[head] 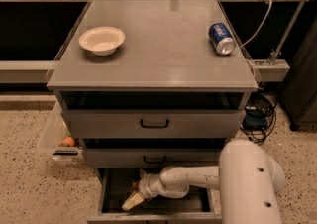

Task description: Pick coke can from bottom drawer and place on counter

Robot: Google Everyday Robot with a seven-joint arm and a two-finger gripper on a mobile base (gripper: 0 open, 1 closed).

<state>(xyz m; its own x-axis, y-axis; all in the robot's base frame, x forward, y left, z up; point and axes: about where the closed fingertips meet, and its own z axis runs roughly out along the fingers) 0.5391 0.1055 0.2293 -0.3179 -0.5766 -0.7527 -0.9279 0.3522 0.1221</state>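
Note:
The bottom drawer (153, 215) is pulled open below the two wider drawers and its inside is dark. My white arm reaches into it from the right. My gripper (132, 200) is low in the left part of the drawer, pointing down and left. A small dark reddish shape (134, 185) between the gripper's open fingers may be the coke can, and most of it is hidden by my wrist. The counter (163, 49) is the broad grey cabinet top above.
A white bowl (102, 40) sits on the counter's left side. A blue soda can (221, 38) lies on its side at the right. A clear bin with an orange ball (69, 141) stands on the floor left of the cabinet. Cables (257, 114) hang at the right.

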